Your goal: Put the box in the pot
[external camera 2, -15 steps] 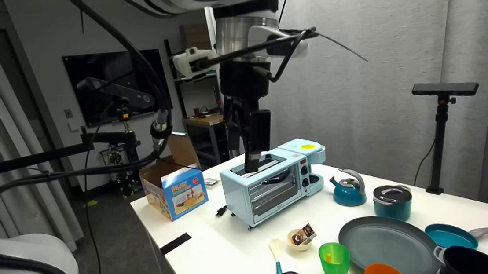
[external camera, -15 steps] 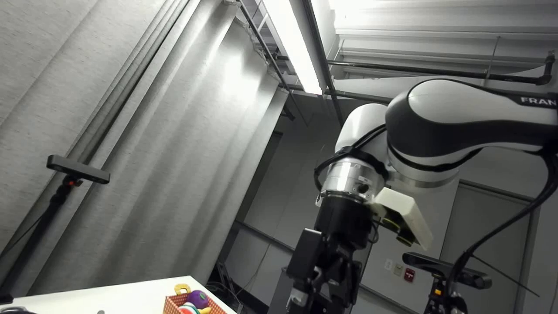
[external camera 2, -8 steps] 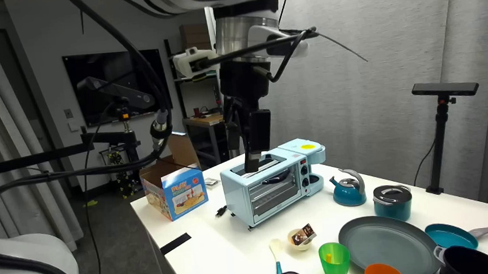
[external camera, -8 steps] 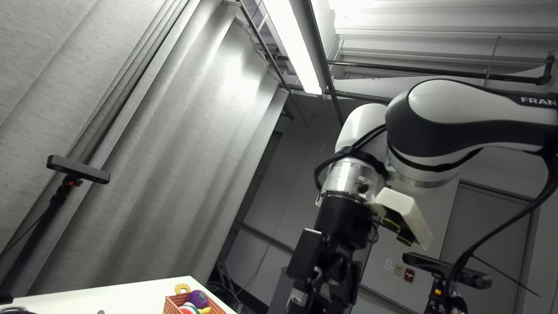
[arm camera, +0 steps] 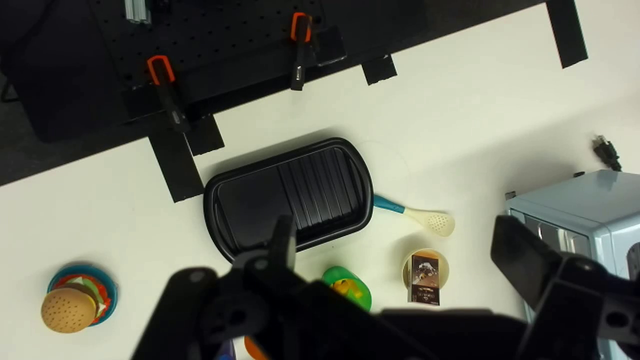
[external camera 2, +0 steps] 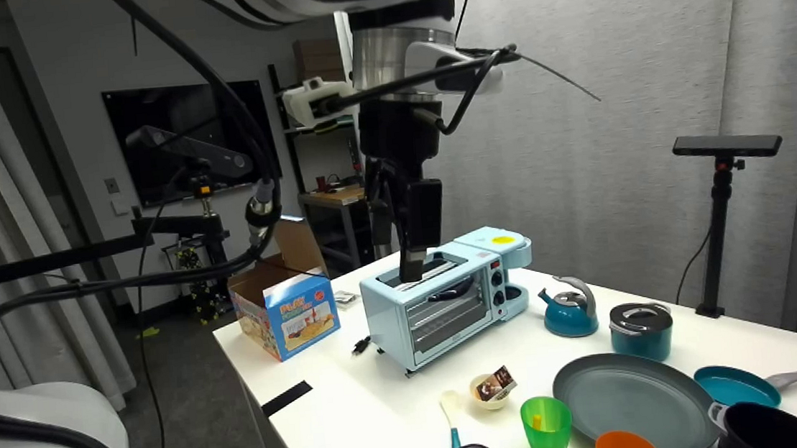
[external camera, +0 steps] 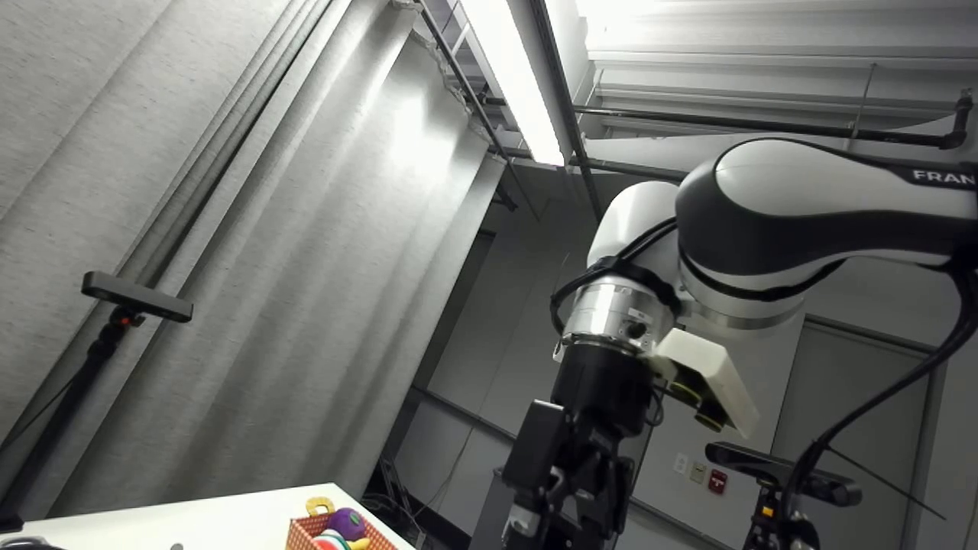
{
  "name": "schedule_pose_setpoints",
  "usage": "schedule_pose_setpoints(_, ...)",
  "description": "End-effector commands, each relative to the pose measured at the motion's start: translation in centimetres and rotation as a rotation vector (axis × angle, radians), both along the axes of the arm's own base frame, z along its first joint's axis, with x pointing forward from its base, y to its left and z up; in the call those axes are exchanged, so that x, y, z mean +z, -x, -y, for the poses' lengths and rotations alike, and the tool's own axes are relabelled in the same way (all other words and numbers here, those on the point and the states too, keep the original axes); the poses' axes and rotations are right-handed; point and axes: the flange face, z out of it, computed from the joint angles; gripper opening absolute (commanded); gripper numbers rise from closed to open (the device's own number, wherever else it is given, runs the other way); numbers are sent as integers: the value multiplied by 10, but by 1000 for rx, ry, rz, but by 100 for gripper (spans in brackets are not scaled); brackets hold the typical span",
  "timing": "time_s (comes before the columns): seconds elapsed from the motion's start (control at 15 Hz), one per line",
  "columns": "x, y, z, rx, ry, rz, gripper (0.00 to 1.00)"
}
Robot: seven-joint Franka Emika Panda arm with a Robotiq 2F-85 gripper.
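Observation:
A small brown box leans in a cream bowl, partly over its rim; an exterior view shows the same box tilted up. My gripper hangs high above the table, jaws wide apart, with nothing between them. The small box lies far below, within the gap as the wrist view sees it. At the lower right of an exterior view stands an open black pot, cut off by the frame edge. Behind it is a teal lidded pot. Which pot is meant I cannot tell.
A light-blue toaster oven stands beneath the gripper in an exterior view. Around the bowl are a slotted spoon, a green cup, a black griddle tray and a grey pan. A large open cardboard box sits behind.

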Motion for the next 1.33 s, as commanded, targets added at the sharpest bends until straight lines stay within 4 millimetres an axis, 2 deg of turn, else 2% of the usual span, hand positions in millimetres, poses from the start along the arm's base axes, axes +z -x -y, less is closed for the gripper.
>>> schedule_pose_setpoints(0.0, 1, 0, 0, 0, 0, -1, 100)
schedule_pose_setpoints(0.8, 1, 0, 0, 0, 0, -1, 100)
schedule_pose_setpoints(1.27, -6, -11, 8, -9, 64, 8, 100)
